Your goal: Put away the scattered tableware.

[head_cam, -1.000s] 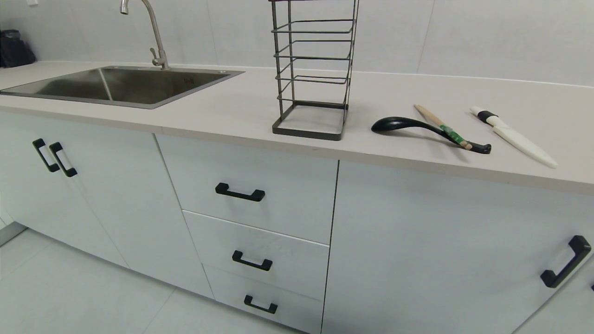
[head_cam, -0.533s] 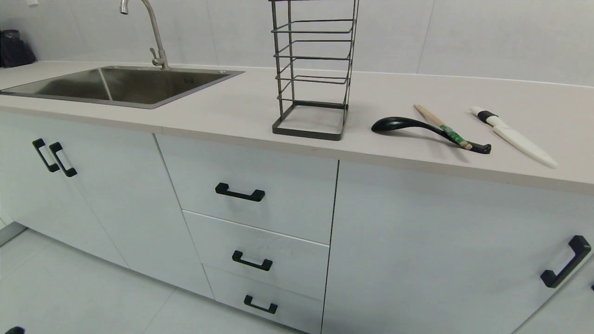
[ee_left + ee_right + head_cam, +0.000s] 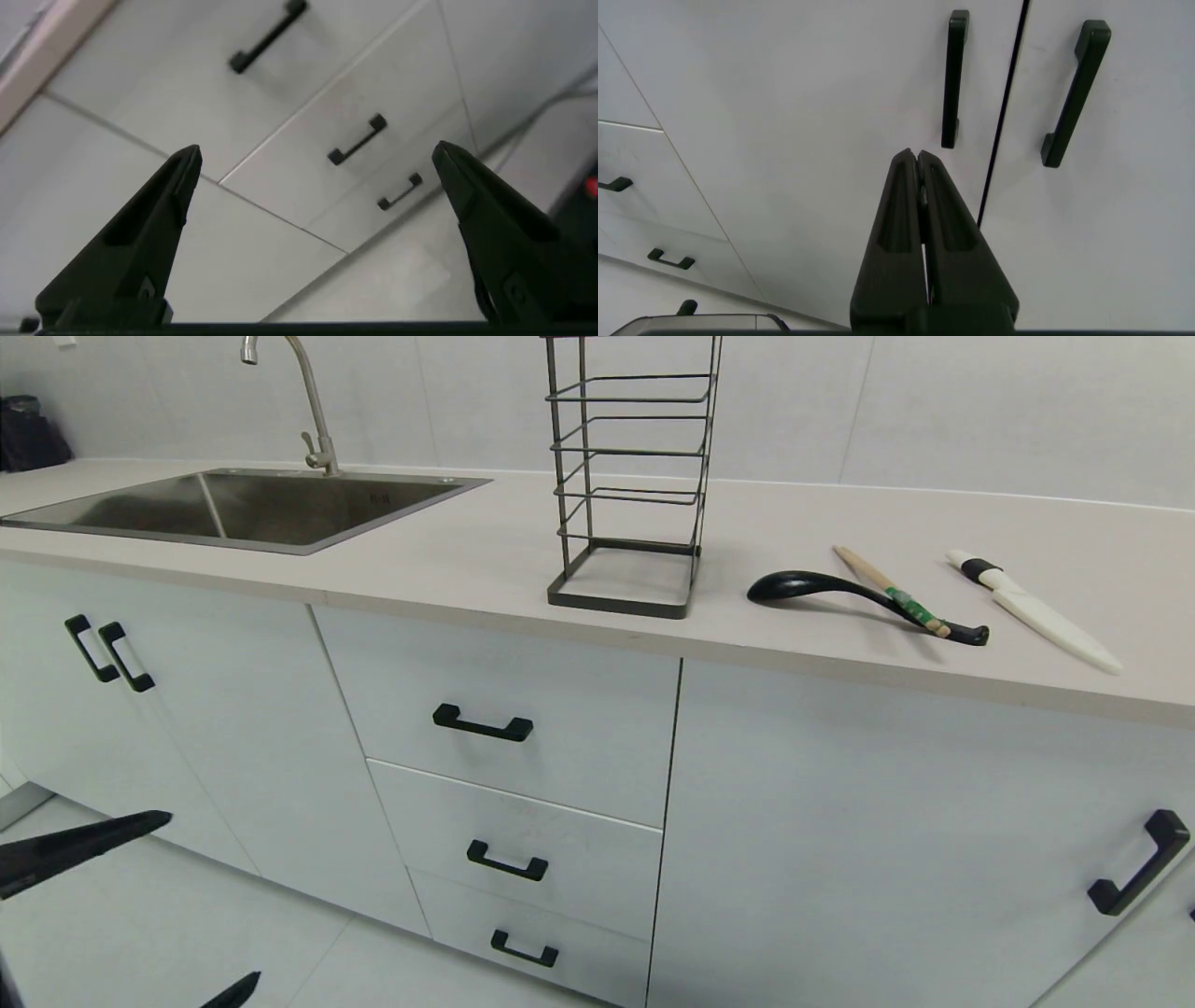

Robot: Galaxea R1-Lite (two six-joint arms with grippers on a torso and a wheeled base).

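On the right of the countertop (image 3: 485, 560) lie a black ladle (image 3: 840, 589), a pair of wooden chopsticks (image 3: 878, 581) with a green band, resting across the ladle's handle, and a white knife (image 3: 1046, 619). A tall black wire rack (image 3: 627, 476) stands to their left, with nothing in it. My left gripper (image 3: 213, 896) is open low at the left, in front of the cabinet doors, far below the counter. In the left wrist view the left gripper (image 3: 316, 149) faces the drawer fronts, nothing between its fingers. My right gripper (image 3: 918, 156) is shut and empty, facing white cabinet doors.
A steel sink (image 3: 243, 504) with a faucet (image 3: 313, 401) sits at the counter's left. Three drawers with black handles (image 3: 483, 722) are stacked below the rack. Cabinet doors with black handles (image 3: 952, 79) flank them. A tiled wall backs the counter.
My left gripper has come into the head view at the lower left, open. The tableware and the rack have not moved.
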